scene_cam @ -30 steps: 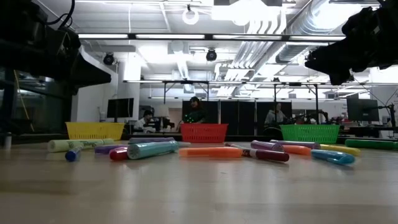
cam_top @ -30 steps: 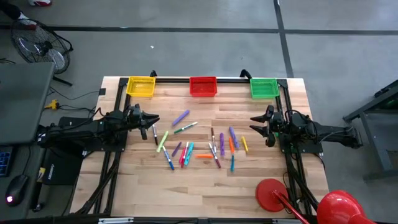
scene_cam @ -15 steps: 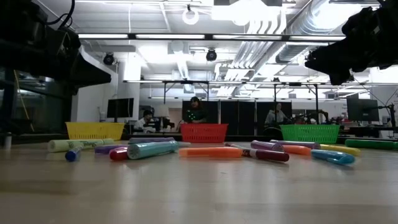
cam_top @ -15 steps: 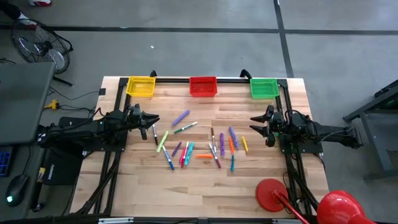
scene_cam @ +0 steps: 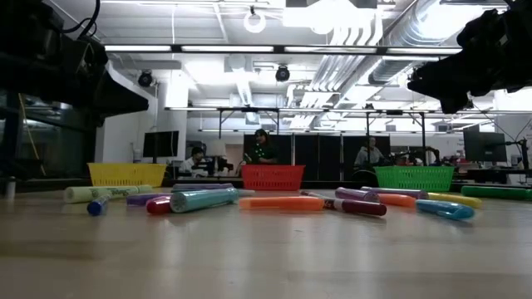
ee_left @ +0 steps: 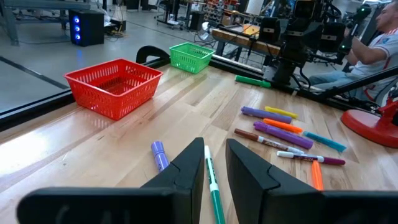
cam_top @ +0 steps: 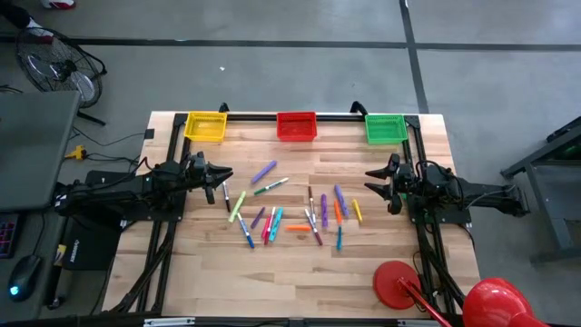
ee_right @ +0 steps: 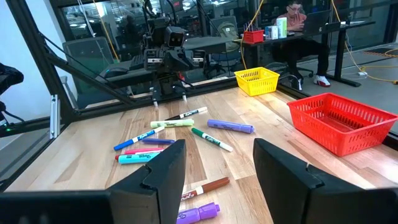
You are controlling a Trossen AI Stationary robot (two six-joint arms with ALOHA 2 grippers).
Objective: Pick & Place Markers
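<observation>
Several markers [cam_top: 290, 211] in purple, green, orange, blue, pink, yellow and black lie flat and scattered on the middle of the wooden table; the low view shows them as a row [scene_cam: 281, 202]. My left gripper [cam_top: 227, 174] hovers at their left, open by a narrow gap [ee_left: 214, 168], with a green marker [ee_left: 214, 186] and a purple one [ee_left: 158, 154] lying just ahead of it. My right gripper [cam_top: 370, 182] hovers at their right, partly open, facing the scatter [ee_right: 211, 139]. Neither holds anything.
Three mesh baskets stand along the far edge: yellow [cam_top: 206, 125], red [cam_top: 296, 125], green [cam_top: 386, 128]. A red round-based stand [cam_top: 399, 282] sits at the near right corner. People sit in the room behind [scene_cam: 260, 148]. Bare wood lies between markers and baskets.
</observation>
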